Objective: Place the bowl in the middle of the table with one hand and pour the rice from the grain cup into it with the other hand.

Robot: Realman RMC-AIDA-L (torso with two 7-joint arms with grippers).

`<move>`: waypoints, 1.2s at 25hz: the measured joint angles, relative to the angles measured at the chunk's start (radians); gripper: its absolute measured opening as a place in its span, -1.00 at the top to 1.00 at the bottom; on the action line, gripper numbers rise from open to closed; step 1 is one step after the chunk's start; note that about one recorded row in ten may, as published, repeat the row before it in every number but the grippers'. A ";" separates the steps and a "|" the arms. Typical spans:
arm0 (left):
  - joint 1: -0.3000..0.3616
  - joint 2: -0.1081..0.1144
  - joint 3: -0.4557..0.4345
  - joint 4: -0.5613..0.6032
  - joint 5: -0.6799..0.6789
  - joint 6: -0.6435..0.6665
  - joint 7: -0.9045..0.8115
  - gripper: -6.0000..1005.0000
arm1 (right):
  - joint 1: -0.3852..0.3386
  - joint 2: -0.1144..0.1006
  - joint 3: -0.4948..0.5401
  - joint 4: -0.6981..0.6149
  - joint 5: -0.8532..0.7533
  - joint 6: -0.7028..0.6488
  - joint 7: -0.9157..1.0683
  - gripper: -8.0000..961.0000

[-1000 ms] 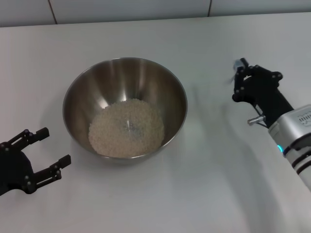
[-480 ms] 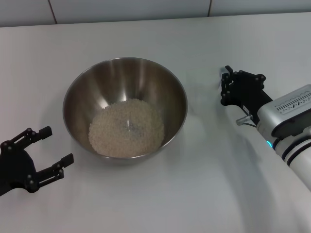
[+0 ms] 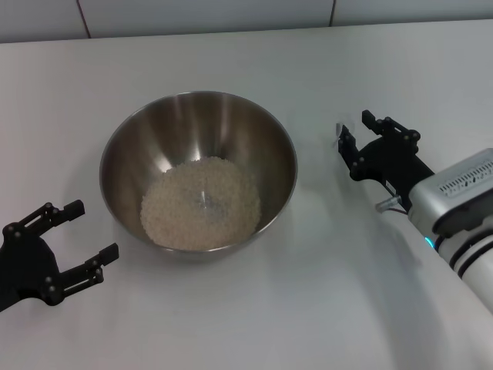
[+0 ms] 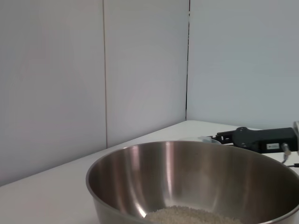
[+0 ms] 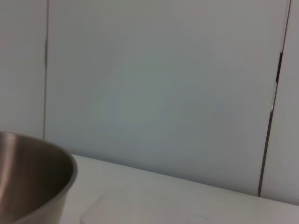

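Beside the upright rice-filled bowl (image 3: 198, 173), both end effectors (image 3: 71, 243) (image 3: 362, 131) are spread, grasping nothing.

The bowl (image 3: 198, 171) is showing brushed, glossy stainless steel. The rice (image 3: 200, 203) is appearing matt and granular. The worktop (image 3: 231, 324) is presenting a smooth white surface. Both hands are appearing matt black.

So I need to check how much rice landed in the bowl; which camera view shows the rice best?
The head view: it looks down at a slant into the bowl, showing the whole mound of rice covering the bottom. The left wrist view catches only a thin strip of rice past the near rim. The right wrist view shows just part of the bowl's wall and rim, no rice.
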 joint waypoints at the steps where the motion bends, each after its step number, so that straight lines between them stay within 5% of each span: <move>1: 0.000 0.000 0.000 0.000 0.000 0.000 0.000 -0.66 | -0.018 0.000 -0.015 0.003 0.000 -0.032 0.000 0.46; 6: 0.000 0.000 0.000 -0.001 0.002 0.002 -0.001 -0.66 | -0.096 -0.006 -0.020 0.025 0.000 -0.124 0.005 0.12; 8: 0.000 0.000 0.000 0.000 0.004 0.003 -0.004 -0.66 | -0.112 -0.007 -0.020 0.027 0.000 -0.137 0.005 -0.34; 13: 0.002 0.001 0.000 0.001 0.005 0.004 -0.009 -0.66 | -0.175 -0.022 -0.051 0.019 -0.023 -0.210 0.010 -0.52; 16: 0.003 0.003 0.000 0.001 0.010 0.004 -0.009 -0.66 | -0.201 -0.050 -0.093 0.013 -0.115 -0.295 0.060 -0.63; 18: 0.003 0.004 0.000 0.001 0.016 0.005 -0.009 -0.66 | -0.206 -0.083 -0.107 0.011 -0.210 -0.346 0.141 -0.71; 19: 0.003 0.004 0.000 0.001 0.016 0.005 -0.009 -0.66 | -0.195 -0.124 -0.116 0.011 -0.321 -0.383 0.228 -0.75; 20: 0.005 0.004 0.000 0.001 0.025 0.007 -0.009 -0.66 | -0.195 -0.124 -0.116 0.011 -0.321 -0.383 0.228 -0.75; 24: 0.009 0.005 0.000 0.006 0.026 0.013 -0.009 -0.66 | -0.140 -0.197 -0.119 0.002 -0.536 -0.427 0.366 -0.75; 30: 0.012 0.007 0.000 0.009 0.028 0.019 -0.009 -0.66 | -0.066 -0.206 -0.118 -0.057 -0.644 -0.436 0.467 -0.75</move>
